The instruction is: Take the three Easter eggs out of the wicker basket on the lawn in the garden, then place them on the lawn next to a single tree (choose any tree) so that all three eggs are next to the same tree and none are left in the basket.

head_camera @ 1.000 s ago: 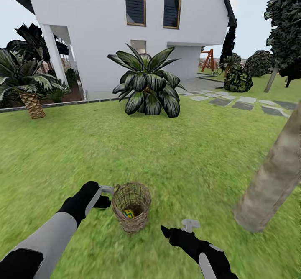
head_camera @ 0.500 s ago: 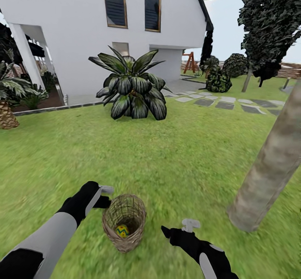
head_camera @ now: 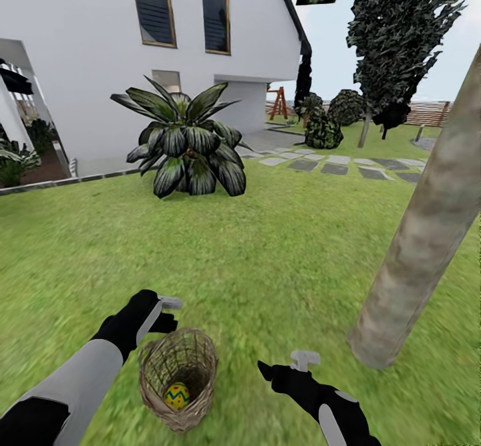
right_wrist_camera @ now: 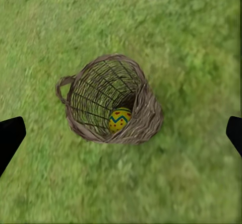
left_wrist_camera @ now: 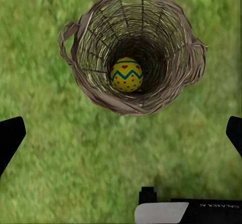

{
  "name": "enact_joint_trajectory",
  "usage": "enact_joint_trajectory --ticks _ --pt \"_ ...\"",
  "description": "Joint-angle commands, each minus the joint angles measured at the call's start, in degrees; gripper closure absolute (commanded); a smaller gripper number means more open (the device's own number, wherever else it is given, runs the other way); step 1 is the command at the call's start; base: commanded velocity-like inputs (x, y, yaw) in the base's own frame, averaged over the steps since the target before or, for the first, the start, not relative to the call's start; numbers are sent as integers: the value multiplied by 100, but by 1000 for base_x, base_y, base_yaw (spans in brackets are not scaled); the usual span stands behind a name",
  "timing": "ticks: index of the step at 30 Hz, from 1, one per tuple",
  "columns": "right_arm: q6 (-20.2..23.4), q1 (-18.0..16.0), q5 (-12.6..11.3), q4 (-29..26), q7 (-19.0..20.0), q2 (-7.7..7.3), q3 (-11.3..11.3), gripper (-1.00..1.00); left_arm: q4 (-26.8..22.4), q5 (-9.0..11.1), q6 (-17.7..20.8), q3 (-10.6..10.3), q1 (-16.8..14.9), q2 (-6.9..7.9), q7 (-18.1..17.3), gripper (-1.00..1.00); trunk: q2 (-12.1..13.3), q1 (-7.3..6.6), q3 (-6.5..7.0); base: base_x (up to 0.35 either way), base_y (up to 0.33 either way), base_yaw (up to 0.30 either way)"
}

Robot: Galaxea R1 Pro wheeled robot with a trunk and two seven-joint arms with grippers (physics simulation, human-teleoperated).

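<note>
Left gripper [head_camera: 167, 312]: black fingers spread wide, holding nothing, hanging just above the rim of the basket. Small round tan-brown wicker basket [head_camera: 178, 379]: stood on the mottled green lawn [head_camera: 267, 252], between both arms; one yellow egg with red dots and a blue zigzag band [head_camera: 177, 396] lay at its bottom. Right gripper [head_camera: 294, 364]: fingers parted wide, empty, above grass. Grey-brown mottled tree trunk [head_camera: 414, 245]: rose near the lawn's right side.

eggs visible: 1 [left_wrist_camera: 126, 74] | wicker basket: 1 [head_camera: 175, 366] | end effectors: 2 | bare tree trunk: 1 [head_camera: 421, 232]
</note>
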Motion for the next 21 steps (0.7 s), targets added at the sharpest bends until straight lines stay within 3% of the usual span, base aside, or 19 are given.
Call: enact_joint_trajectory --ticks 1,21 --pt "28 -4 -7 -6 10 2 -7 -100 -8 64 21 -44 -5 8 52 -100 -13 4 -12 29 0 -65" --pt "24 -4 -10 -9 9 2 -17 -100 -8 62 20 -39 -5 9 57 -100 -13 4 16 74 17 -53"
